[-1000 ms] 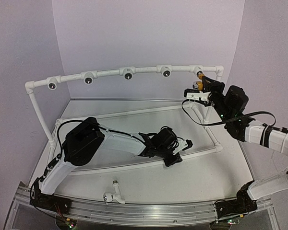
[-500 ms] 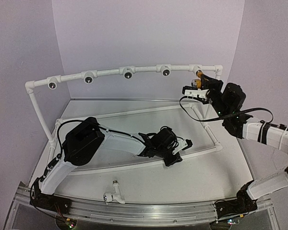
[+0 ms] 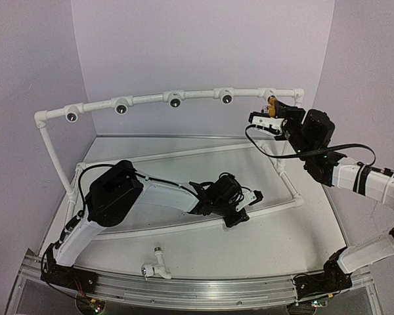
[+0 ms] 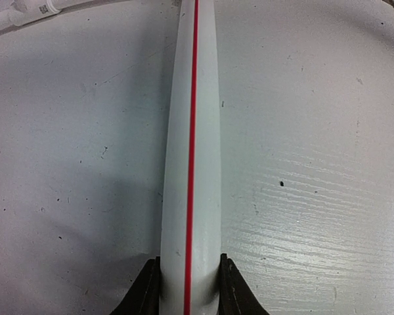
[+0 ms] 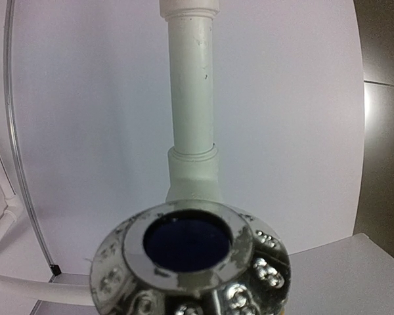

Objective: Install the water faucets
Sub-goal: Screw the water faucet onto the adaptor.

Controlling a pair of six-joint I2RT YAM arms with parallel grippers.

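Note:
The yellow-orange water faucet [image 3: 272, 102] is up at the right end of the white pipe frame's top rail [image 3: 148, 100], with my right gripper [image 3: 268, 113] shut on it. In the right wrist view the faucet's silvery round knob [image 5: 187, 239] with a dark blue centre fills the lower middle, in front of a white tee and pipe [image 5: 192, 85]. My fingers don't show there. The white water faucet [image 3: 154, 267] lies on the table near the front edge. My left gripper [image 3: 251, 198] is shut on the frame's base pipe [image 4: 190, 131], a white tube with a red line.
Several dark sockets [image 3: 175, 102] face forward along the top rail. The frame's upright posts [image 3: 52, 154] and base rails [image 3: 285, 180] stand on the white table. A metal rail [image 3: 203, 289] runs along the near edge. Lilac walls close in behind and at both sides.
My right gripper has moved up and to the left with the yellow-orange faucet, closer to the top rail's right end. The left arm and the white faucet have not moved.

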